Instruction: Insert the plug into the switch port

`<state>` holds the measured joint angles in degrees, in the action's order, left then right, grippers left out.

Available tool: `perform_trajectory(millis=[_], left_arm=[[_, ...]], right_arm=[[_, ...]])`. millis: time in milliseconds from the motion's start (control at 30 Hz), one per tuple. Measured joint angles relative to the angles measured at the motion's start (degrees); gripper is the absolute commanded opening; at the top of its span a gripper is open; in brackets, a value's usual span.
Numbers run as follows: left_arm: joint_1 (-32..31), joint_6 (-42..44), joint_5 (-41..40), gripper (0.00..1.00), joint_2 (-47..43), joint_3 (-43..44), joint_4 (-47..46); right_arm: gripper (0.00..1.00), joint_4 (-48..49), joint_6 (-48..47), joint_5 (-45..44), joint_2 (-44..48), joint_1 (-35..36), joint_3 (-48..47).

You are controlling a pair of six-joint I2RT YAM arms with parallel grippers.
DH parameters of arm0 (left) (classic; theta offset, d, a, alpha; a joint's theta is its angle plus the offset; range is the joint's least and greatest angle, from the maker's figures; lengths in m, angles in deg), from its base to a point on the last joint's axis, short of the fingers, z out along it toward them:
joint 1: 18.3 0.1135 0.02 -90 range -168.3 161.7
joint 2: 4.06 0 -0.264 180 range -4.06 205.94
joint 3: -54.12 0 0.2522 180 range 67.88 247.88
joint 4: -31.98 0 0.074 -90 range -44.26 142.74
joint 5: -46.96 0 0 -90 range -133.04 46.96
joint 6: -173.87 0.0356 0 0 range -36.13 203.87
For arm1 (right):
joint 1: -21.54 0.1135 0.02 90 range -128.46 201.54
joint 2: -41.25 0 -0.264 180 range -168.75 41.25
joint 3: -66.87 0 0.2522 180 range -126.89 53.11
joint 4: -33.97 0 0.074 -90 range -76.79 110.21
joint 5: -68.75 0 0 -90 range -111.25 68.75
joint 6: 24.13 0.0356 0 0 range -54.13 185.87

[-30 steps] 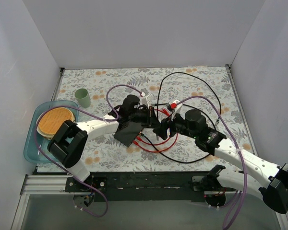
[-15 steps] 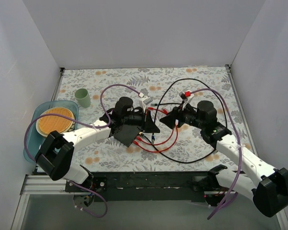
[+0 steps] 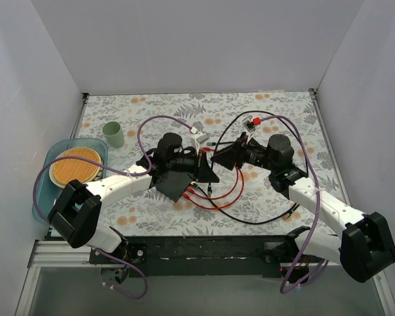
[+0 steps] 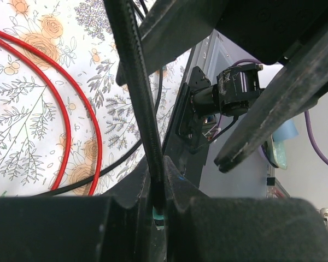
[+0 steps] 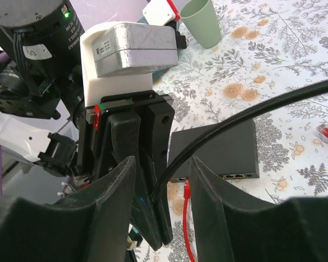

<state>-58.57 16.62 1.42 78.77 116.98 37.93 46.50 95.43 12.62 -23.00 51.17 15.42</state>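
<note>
The switch (image 3: 173, 184) is a flat black box lying under my left wrist; its row of ports shows in the right wrist view (image 5: 218, 150). My left gripper (image 3: 209, 174) is shut on a black cable (image 4: 132, 82) just behind its teal plug (image 4: 158, 216), held above the table. My right gripper (image 3: 218, 156) is open, and its fingers straddle that black cable (image 5: 251, 106) and the left gripper's fingertips (image 5: 153, 164). A red cable's plug (image 5: 187, 191) sits in one of the switch ports.
Red cable loops (image 3: 218, 197) and a long black cable (image 3: 276, 125) lie over the table's middle. A green cup (image 3: 114, 134) stands at the back left. A blue tray (image 3: 43, 197) with a round tan plate (image 3: 76, 165) sits at the left edge.
My right gripper has moved back, up to the left gripper's tips. The left arm shifted a second ago and has since held still with the cable.
</note>
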Motion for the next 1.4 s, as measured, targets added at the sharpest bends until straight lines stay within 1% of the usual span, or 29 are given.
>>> perform_trajectory(millis=[133,200,233,300,400,433,467,533,567,667,700,733,800,967,1067,1233,1300,1400], left_arm=[[0.0,0.0,0.3,0.0,0.0,0.0,-0.3],[0.0,0.0,0.6,0.0,0.0,0.0,-0.4],[0.0,0.0,0.7,0.0,0.0,0.0,-0.4],[0.0,0.0,1.1,0.0,0.0,0.0,-0.4],[0.0,0.0,1.3,0.0,-0.1,0.0,-0.3],[0.0,0.0,1.1,0.0,-0.1,-0.1,-0.2],[0.0,0.0,0.9,0.07,-0.1,-0.3,-0.3],[0.0,0.1,0.9,0.25,-0.3,-0.5,-0.4],[0.0,0.1,0.5,0.4,-0.6,-0.6,-0.3],[0.0,0.4,-1.9,0.7,-2.5,-0.6,0.1],[-0.1,0.4,-3.6,0.74,-3.6,-0.6,0.5],[-0.1,0.4,-5.2,0.76,-4.7,-0.6,0.7],[-0.2,0.2,-9.7,0.78,-7.2,-0.6,1.6],[-0.1,0.1,-18.6,0.77,-13.4,-2.0,1.4],[-0.5,0.2,-21.4,0.76,-15.5,-3.3,0.9],[-2.7,1.2,-23.2,0.73,-15.2,-4.2,-0.2],[-4.2,1.8,-23.4,0.7,-14.4,-4.3,-0.9],[-6.3,2.6,-23.5,0.61,-11.8,-4.3,-1.6]], right_arm=[[0.42,3.2,2.5,0.5,-1.7,0.0,0.1],[0.37,4.3,3.6,0.5,-2.7,0.0,0.1],[0.32,4.9,4.0,0.5,-3.2,-0.1,0.1],[0.25,5.8,4.8,0.7,-4.2,0.0,0.1],[0.05,7.5,6.4,1.4,-5.9,-0.2,0.1],[0.01,8.5,7.0,1.9,-6.4,-0.2,0.0],[0.01,9.1,7.7,2.4,-6.6,-0.2,0.0],[0.01,9.5,8.1,2.8,-6.6,-0.1,0.0],[0.01,9.5,8.2,2.7,-6.5,-0.2,0.0],[0.01,7.9,7.8,0.5,-5.0,-0.2,0.1],[0.01,6.7,7.7,-0.6,-3.9,-0.2,0.1],[0.01,5.3,7.5,-2.1,-2.6,-0.2,0.1],[0.01,2.4,7.1,-5.7,0.3,-0.2,0.1],[0.01,-3.4,6.6,-14.4,6.3,-0.2,0.1],[0.01,-5.9,7.1,-19.0,8.4,-0.2,0.2],[0.01,-7.2,9.5,-25.1,11.3,-0.2,2.5],[0.01,-7.5,10.3,-26.4,11.4,-0.2,3.0],[0.01,-8.2,11.0,-27.5,11.4,-0.2,3.0]])
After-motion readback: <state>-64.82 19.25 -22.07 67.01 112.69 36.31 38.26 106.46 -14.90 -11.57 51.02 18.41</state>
